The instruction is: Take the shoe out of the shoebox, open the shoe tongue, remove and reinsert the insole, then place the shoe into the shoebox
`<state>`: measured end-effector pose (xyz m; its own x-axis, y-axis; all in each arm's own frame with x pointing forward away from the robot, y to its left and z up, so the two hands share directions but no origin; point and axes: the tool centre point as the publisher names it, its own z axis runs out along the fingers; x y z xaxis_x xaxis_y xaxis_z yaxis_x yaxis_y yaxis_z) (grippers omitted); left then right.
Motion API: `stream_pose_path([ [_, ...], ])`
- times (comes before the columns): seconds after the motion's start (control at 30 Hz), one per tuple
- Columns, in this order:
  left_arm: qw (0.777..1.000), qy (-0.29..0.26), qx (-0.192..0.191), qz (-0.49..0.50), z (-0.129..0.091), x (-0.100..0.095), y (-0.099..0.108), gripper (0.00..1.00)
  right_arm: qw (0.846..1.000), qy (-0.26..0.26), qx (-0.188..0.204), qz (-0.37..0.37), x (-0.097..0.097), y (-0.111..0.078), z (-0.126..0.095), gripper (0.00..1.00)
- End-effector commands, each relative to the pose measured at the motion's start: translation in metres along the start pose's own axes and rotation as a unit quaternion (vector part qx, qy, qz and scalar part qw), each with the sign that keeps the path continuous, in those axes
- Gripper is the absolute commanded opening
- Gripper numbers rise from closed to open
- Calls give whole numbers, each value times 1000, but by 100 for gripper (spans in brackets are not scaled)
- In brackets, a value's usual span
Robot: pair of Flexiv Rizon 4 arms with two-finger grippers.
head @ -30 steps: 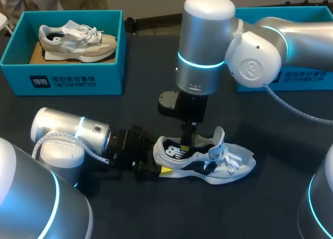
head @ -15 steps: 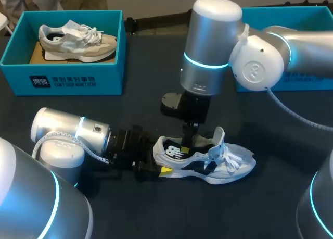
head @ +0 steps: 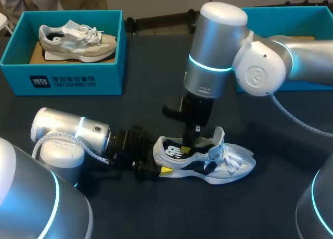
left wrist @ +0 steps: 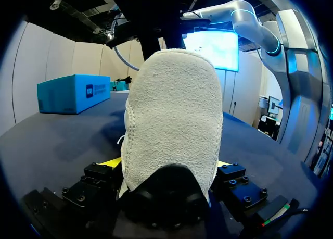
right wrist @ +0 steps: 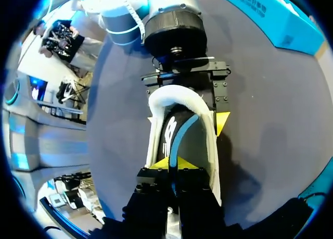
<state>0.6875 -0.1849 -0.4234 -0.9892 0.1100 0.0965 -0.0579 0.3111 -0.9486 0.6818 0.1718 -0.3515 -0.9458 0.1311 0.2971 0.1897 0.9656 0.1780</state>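
Since 1 s ago your R arm (head: 250, 67) has shifted toward the toe. The shoe (head: 221, 163) is unmoved on the bench (head: 156, 213), heel clamped in the L pincer (left wrist: 166, 163). The R pincer (right wrist: 171, 163) is in the shoe's mouth, tips pinched on the insole (right wrist: 174, 129). The teal shoebox (head: 62, 80), well beyond the L pincer, holds a grey shoe (head: 78, 41). The 2nd box (head: 291, 11) is behind the R arm, contents hidden.

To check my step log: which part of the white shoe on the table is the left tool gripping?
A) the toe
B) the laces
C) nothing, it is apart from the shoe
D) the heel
D: the left tool holds the white shoe by its heel, one yellow tip on each side.
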Motion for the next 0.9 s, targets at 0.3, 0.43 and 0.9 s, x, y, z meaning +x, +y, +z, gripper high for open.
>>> stream_pose_path([
  [0.3,1000,0,0,0,0,0,1,0,996,-13,-43,-74,7,-14,-16,0],
  [0.43,1000,0,0,0,0,0,1,0,994,-9,-48,-95,8,-14,-18,0],
  [0.9,1000,0,0,0,0,0,1,0,996,0,-30,-88,9,-12,-21,0],
])
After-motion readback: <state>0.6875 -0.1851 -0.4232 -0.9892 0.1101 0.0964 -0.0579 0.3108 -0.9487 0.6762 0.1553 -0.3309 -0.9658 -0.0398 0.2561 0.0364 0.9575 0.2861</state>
